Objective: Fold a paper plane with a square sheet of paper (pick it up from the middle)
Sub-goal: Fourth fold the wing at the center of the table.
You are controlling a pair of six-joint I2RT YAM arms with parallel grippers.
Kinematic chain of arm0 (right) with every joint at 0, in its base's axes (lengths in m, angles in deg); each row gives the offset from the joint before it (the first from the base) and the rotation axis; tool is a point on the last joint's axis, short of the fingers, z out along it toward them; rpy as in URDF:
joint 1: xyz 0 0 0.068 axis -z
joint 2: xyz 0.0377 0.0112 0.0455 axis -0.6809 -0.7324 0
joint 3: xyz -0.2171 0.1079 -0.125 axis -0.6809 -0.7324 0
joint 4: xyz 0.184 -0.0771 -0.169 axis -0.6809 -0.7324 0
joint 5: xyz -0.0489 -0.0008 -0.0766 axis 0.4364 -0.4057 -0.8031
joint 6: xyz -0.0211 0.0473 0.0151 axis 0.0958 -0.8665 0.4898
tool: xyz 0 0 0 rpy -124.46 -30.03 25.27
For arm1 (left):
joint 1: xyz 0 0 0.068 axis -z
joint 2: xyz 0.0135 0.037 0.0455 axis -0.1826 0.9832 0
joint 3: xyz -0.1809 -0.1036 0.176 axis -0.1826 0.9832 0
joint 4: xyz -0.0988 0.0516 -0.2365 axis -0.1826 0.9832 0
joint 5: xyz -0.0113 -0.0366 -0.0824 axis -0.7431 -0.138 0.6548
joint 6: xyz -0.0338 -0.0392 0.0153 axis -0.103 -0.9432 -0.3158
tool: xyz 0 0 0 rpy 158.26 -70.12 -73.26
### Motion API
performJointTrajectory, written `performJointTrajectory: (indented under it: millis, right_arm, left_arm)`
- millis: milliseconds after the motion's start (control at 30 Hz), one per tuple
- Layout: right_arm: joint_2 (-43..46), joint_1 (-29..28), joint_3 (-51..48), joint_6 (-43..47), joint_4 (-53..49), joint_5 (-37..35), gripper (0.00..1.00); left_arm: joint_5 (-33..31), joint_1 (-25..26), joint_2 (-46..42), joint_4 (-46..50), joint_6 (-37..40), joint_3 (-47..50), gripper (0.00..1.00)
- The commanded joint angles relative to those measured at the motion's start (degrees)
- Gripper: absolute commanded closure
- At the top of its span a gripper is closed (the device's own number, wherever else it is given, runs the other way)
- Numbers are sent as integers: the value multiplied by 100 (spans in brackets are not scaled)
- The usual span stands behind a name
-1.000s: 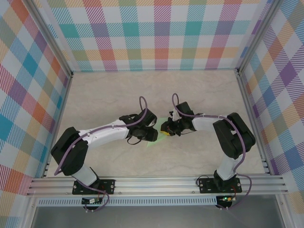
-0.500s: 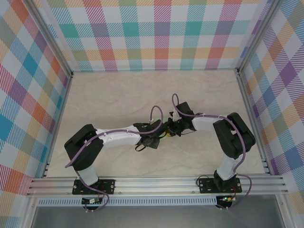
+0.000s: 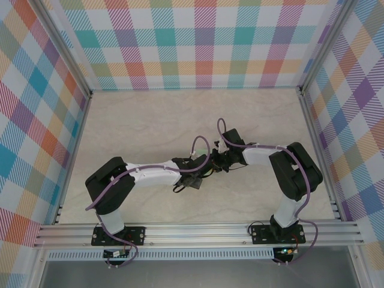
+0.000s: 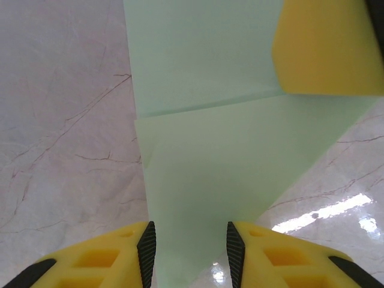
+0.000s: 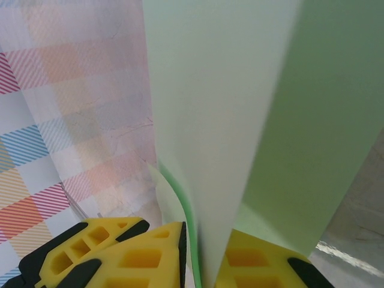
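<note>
**White, black, yellow and purple**

The left arm (image 3: 153, 174) and right arm (image 3: 261, 156) match: smooth white links between bulky black joint housings. A thin purple cable (image 3: 200, 137) loops along each. The bases (image 3: 118, 235) are black, bolted plates. The fingers (image 4: 96, 261) are yellow blocks with moulded pockets and thin black pads (image 4: 146, 249).
</note>
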Motion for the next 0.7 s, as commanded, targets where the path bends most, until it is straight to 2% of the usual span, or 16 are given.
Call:
performJointTrajectory:
  millis: [0, 267, 500, 667]
  right_arm:
    - [108, -25, 177, -24, -125, -1, 84]
    - [93, -26, 168, -85, -79, 7, 87]
    - [86, -26, 150, -99, -48, 34, 88]
    - [111, -26, 169, -94, -63, 25, 88]
  left_arm:
    - [-148, 85, 70, -90, -33, -24, 61]
    - [48, 247, -177, -365, 120, 66, 58]
    - [-442, 252, 82, -85, 16, -65, 57]
    - [-526, 251, 199, -86, 5, -92, 59]
